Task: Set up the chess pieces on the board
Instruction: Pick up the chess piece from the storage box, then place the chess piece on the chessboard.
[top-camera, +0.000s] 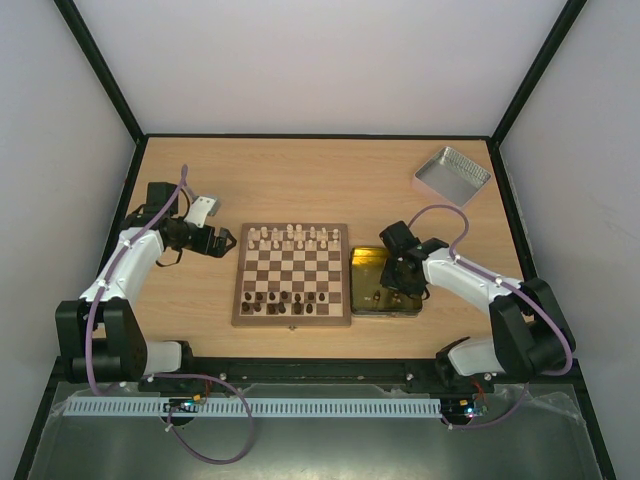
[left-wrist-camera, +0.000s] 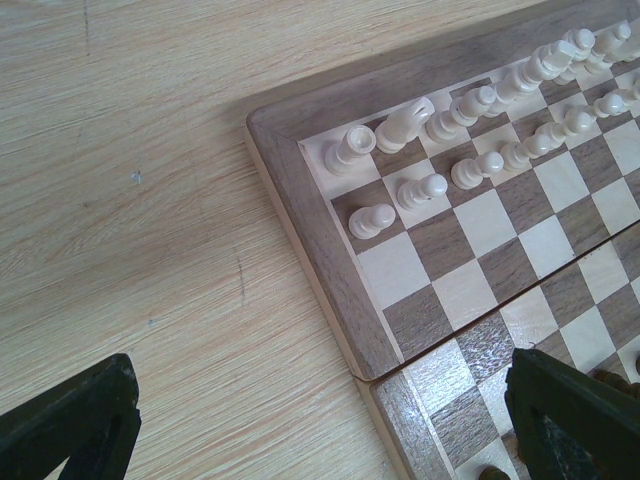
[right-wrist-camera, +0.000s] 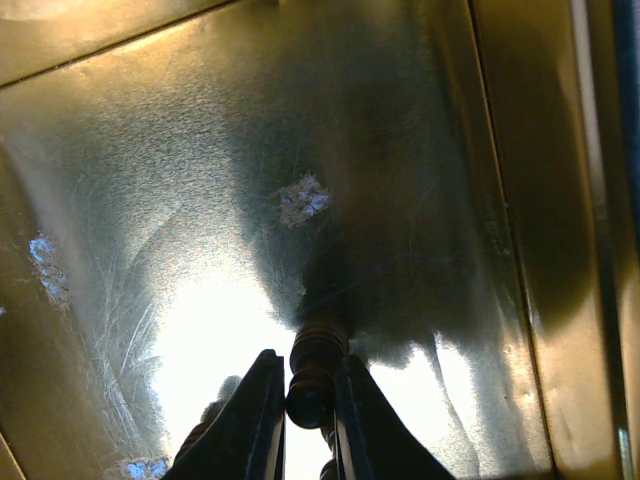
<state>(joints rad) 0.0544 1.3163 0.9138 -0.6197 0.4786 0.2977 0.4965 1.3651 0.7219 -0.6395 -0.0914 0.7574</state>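
The board (top-camera: 292, 275) lies mid-table, with pale chess pieces (top-camera: 292, 237) on its far rows and dark pieces (top-camera: 285, 299) on its near rows. The left wrist view shows the board's left border (left-wrist-camera: 320, 250) and several pale pieces (left-wrist-camera: 420, 188). My left gripper (top-camera: 222, 242) is open and empty, just left of the board's far left corner. My right gripper (right-wrist-camera: 310, 385) is down inside the yellow tin (top-camera: 382, 286), shut on a dark chess piece (right-wrist-camera: 316, 365) standing on the tin's shiny floor (right-wrist-camera: 150, 200).
A silver lid (top-camera: 452, 173) lies at the back right of the table. The yellow tin sits against the board's right edge. Black frame posts run along both sides of the table.
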